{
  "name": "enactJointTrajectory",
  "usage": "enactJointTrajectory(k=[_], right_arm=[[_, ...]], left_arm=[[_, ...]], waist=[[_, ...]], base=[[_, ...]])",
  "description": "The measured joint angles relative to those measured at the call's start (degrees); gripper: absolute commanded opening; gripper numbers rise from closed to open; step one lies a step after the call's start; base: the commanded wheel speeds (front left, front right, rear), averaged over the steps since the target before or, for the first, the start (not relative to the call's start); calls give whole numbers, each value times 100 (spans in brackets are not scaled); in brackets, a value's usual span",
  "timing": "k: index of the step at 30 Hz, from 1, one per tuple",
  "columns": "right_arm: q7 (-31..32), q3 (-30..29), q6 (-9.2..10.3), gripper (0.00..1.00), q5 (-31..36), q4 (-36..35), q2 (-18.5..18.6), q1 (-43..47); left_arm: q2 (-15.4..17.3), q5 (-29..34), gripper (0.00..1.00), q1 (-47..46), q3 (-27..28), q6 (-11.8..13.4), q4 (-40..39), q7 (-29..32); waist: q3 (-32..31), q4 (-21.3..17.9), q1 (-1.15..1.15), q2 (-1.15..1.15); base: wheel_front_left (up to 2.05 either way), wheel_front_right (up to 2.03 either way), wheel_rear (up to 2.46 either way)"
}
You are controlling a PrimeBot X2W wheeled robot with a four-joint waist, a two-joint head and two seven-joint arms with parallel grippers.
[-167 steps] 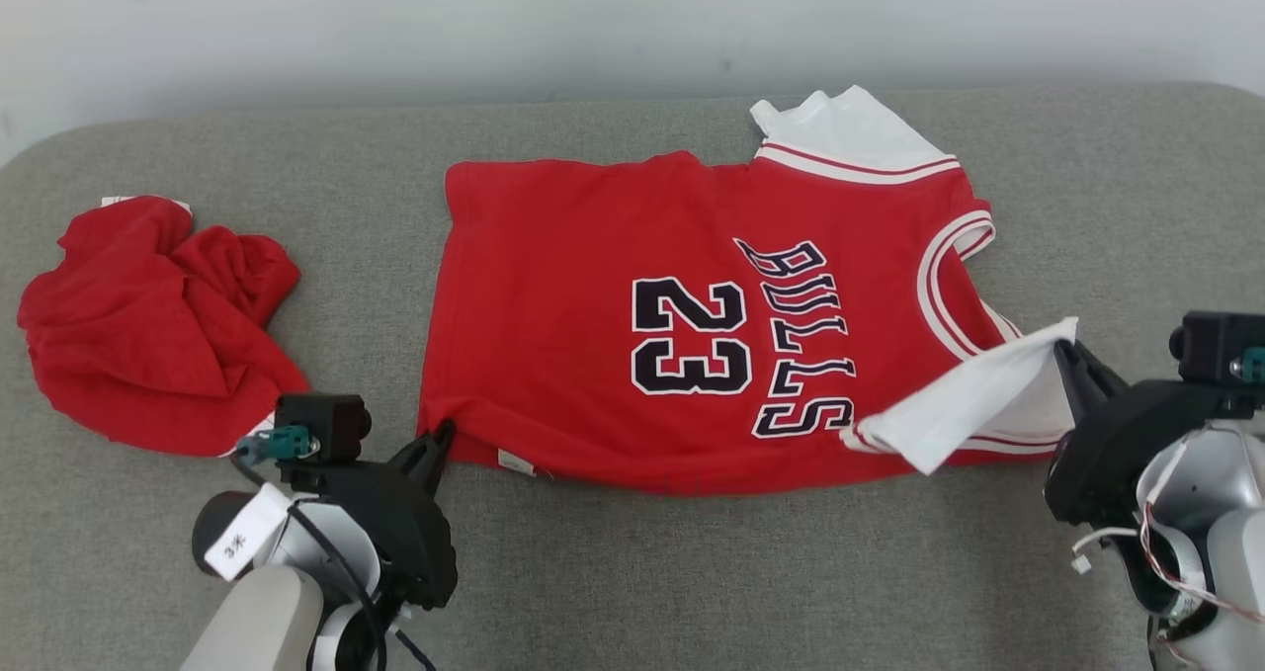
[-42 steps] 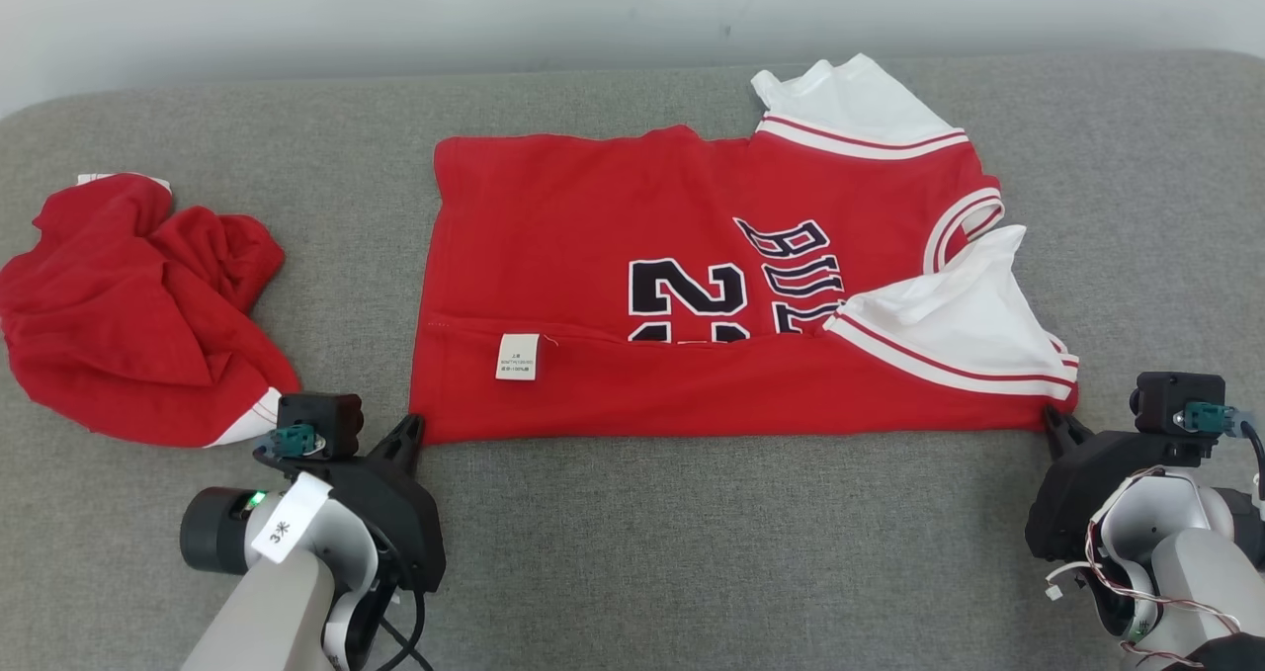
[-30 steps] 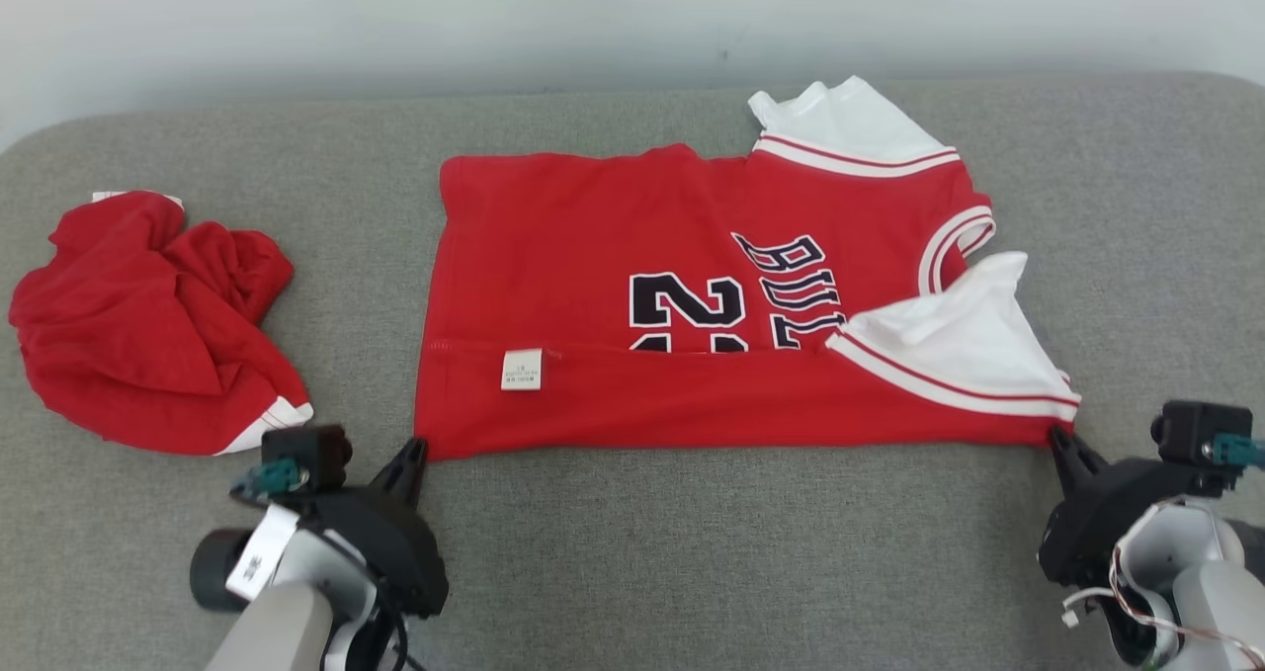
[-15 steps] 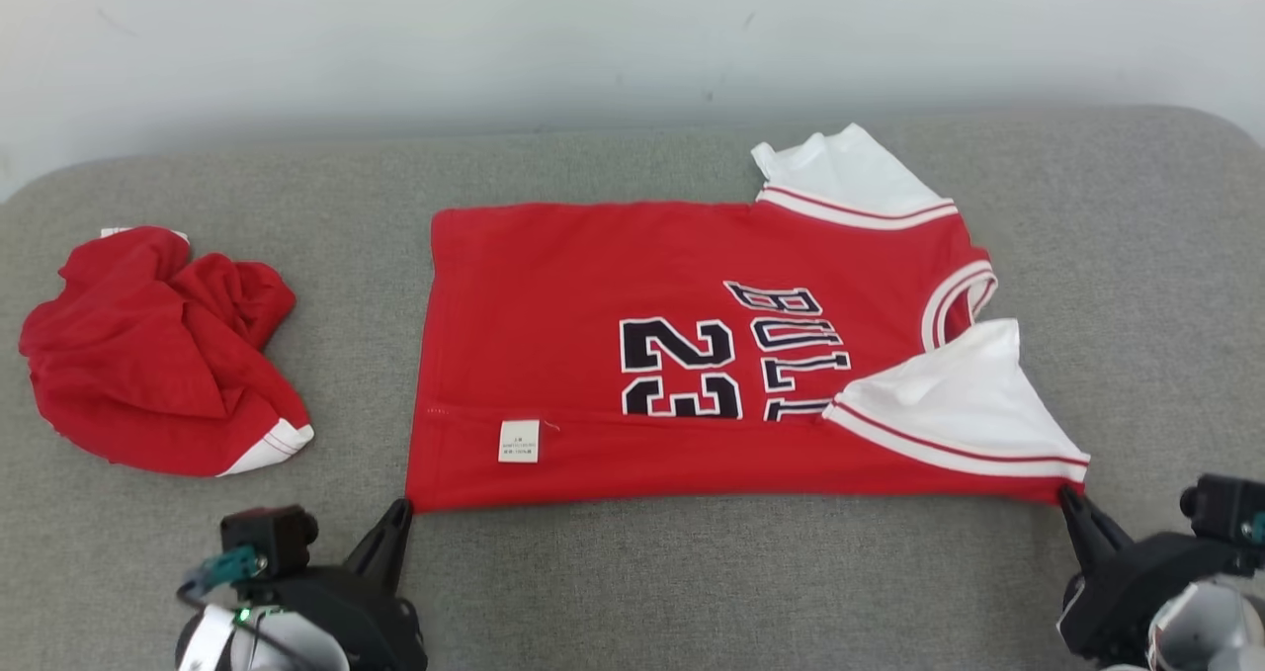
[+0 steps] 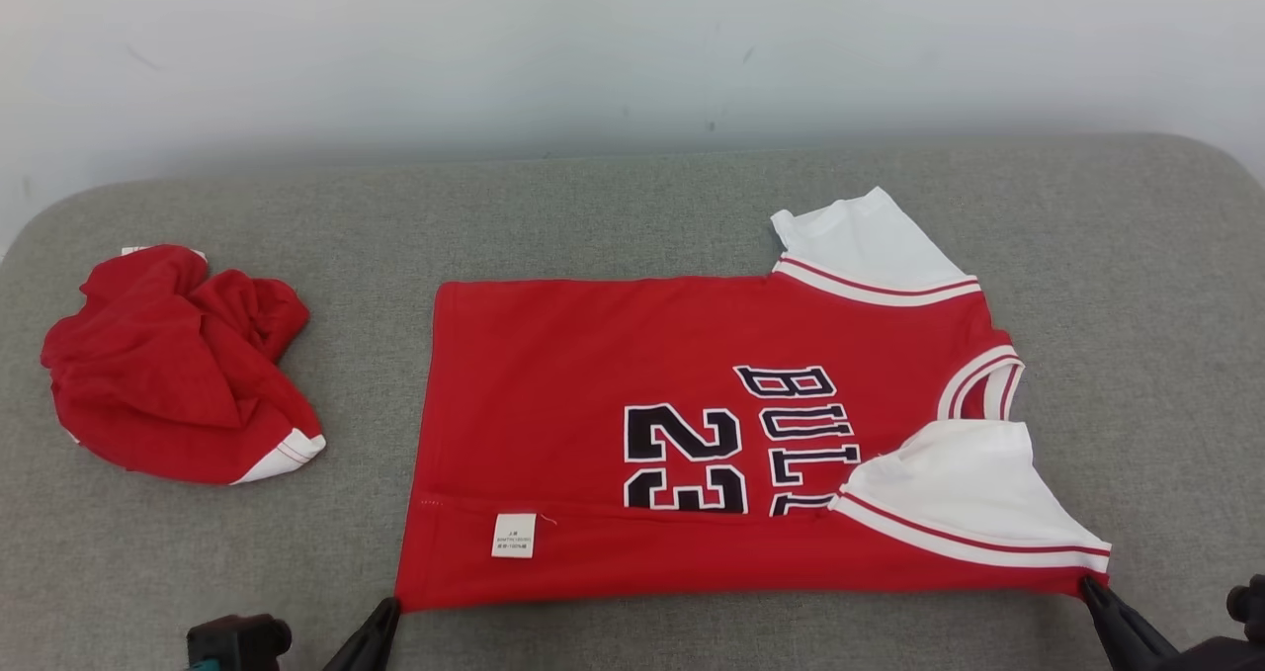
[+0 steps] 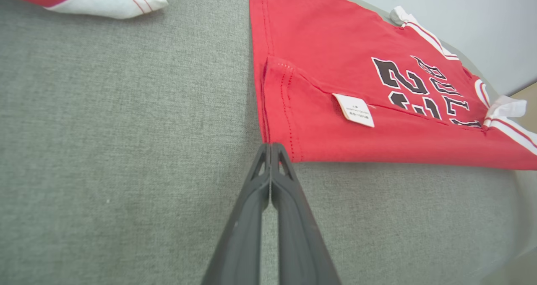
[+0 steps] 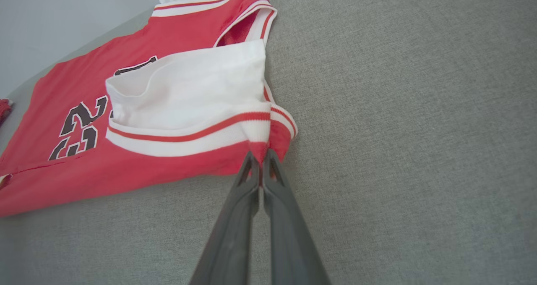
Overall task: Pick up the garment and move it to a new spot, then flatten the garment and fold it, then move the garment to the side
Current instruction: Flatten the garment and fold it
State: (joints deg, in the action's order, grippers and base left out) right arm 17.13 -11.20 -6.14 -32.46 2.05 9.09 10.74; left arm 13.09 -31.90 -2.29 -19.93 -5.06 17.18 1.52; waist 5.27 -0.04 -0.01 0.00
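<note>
Red cloth jersey with white sleeves (image 5: 593, 375): flat, mid-frame, long axis left-right | left fingers (image 6: 256, 184): clenched on its lower-left corner | right fingers (image 7: 247, 180): clenched on lower-right corner | cloth above both.

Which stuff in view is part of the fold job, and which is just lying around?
Job: jersey; left hand shut on its hem corner; right hand shut on its shoulder corner.
Lying about: crumpled red garment, off to the jersey's left.
</note>
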Motion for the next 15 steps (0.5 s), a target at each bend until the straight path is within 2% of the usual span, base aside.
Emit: enactJointTrajectory(k=[3, 10, 15], right_arm=[[163, -56, 0, 0, -137, -411, 1, 274], [495, -43, 18, 0, -133, -1001, 16, 732], [694, -86, 112, 0, -186, -1329, 16, 1006]], left_arm=[[148, -54, 0, 242, 35, 0, -308, 105], [244, -160, 0, 586, 29, 26, -770, 430], [309, -305, 0, 900, 1, 26, -1057, 722]], waist=[[-17, 2, 0, 0], [-33, 10, 0, 0], [-35, 22, 0, 0]], base=[[0, 0, 0], [0, 0, 0], [0, 0, 0]])
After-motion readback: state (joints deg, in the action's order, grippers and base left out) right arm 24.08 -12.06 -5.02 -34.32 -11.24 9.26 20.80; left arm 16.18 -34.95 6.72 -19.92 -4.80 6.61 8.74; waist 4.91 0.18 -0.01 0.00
